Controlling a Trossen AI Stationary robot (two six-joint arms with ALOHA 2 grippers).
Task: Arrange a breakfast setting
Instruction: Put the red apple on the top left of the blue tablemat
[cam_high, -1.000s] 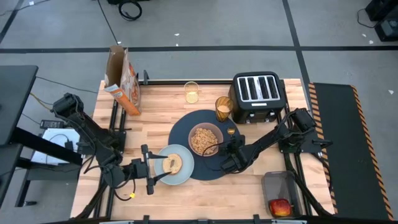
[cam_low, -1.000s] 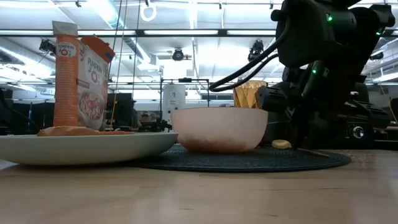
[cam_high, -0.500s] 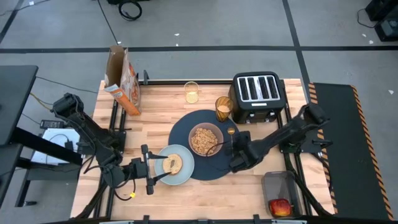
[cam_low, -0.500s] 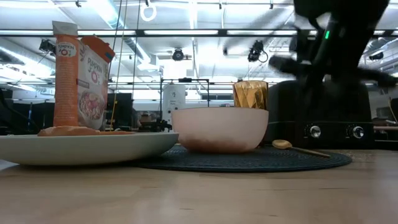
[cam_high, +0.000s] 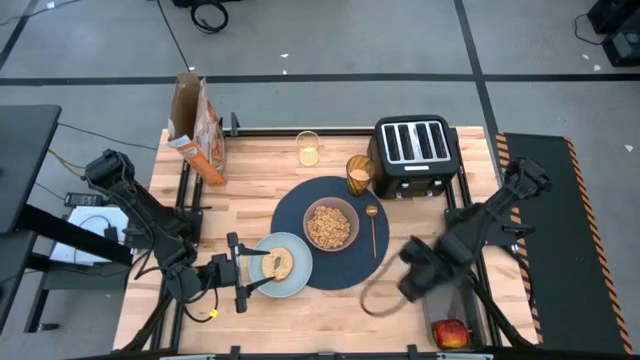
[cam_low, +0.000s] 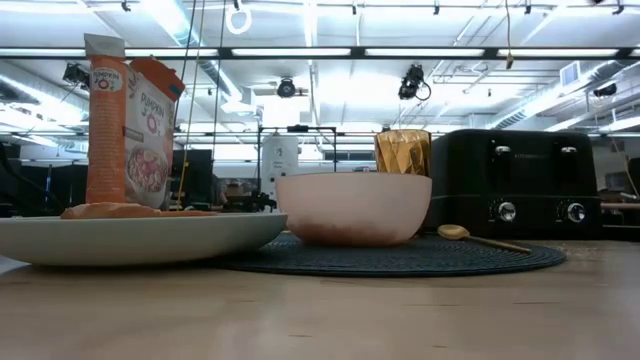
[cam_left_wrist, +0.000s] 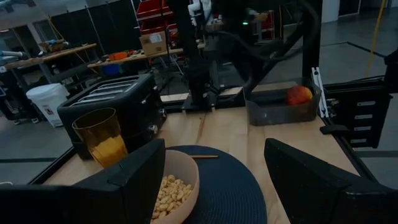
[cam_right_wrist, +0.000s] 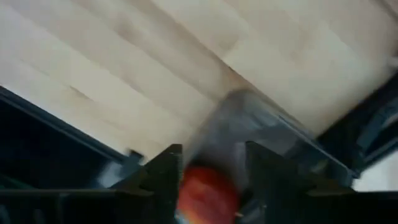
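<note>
The dark-blue mat (cam_high: 300, 215) holds the pink bowl (cam_high: 330, 225) of cereal, and the gold spoon (cam_high: 372, 228) lies flat on it to the bowl's right. The pale-blue plate (cam_high: 292, 280) with the bagel (cam_high: 277, 263) sits at the mat's near left. The amber tumbler (cam_high: 359, 175) and the small clear glass (cam_high: 308, 148) stand farther back. The red apple (cam_right_wrist: 208, 193) lies in a clear bin (cam_high: 452, 300) at the near right. My right gripper (cam_right_wrist: 214, 180) hovers open above it, pointing down. My left gripper (cam_high: 238, 273) stands open at the plate's left rim.
The black toaster (cam_high: 415, 155) stands at the far right, beside the tumbler. The cereal box (cam_high: 195, 125) stands at the far left. Bare wood lies along the table's near edge between the plate and the bin.
My right gripper has left the spoon's place on the mat. It has risen out of the low view and swung toward the table's near right corner, over the bin with the apple, turning until it points down. The spoon stays on the mat beside the bowl.
</note>
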